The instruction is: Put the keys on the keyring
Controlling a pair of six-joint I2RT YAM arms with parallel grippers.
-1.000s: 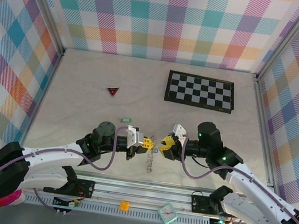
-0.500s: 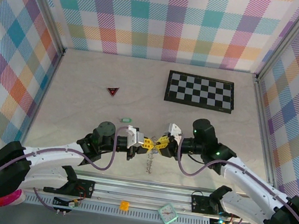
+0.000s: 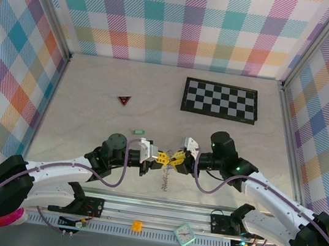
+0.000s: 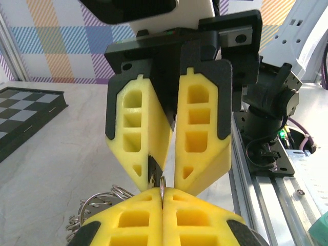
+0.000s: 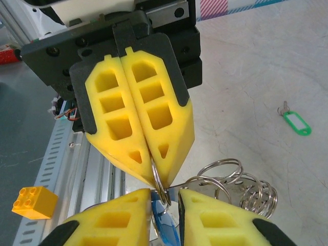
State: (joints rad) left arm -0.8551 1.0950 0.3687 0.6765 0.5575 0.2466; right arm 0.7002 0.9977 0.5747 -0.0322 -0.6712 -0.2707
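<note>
The keyring (image 4: pixel 162 185) is a thin metal loop, and my left gripper (image 4: pixel 162 191) is shut on its edge, held up above the table. Its chain (image 3: pixel 166 178) hangs below, coiled silver in the right wrist view (image 5: pixel 241 185). My right gripper (image 5: pixel 164 193) faces the left gripper (image 5: pixel 156 171) tip to tip. It is closing on the blue-headed key (image 5: pixel 168 226), whose top touches the ring (image 5: pixel 160 179). From above, the left gripper (image 3: pixel 162 157) and right gripper (image 3: pixel 177 157) meet mid-table. The mint-green key (image 3: pixel 138 132) lies flat on the table behind them, lying beyond the chain (image 5: pixel 297 123).
A dark red triangle (image 3: pixel 124 99) lies at the back left and a checkerboard (image 3: pixel 220 100) at the back right. Along the near edge runs a metal rail (image 3: pixel 157 212), with a yellow brick (image 5: pixel 33 201) below it. Plaid walls close three sides.
My right gripper moved left until its tips met the left gripper's, and its jaws narrowed. The left arm stayed still, holding the ring.
</note>
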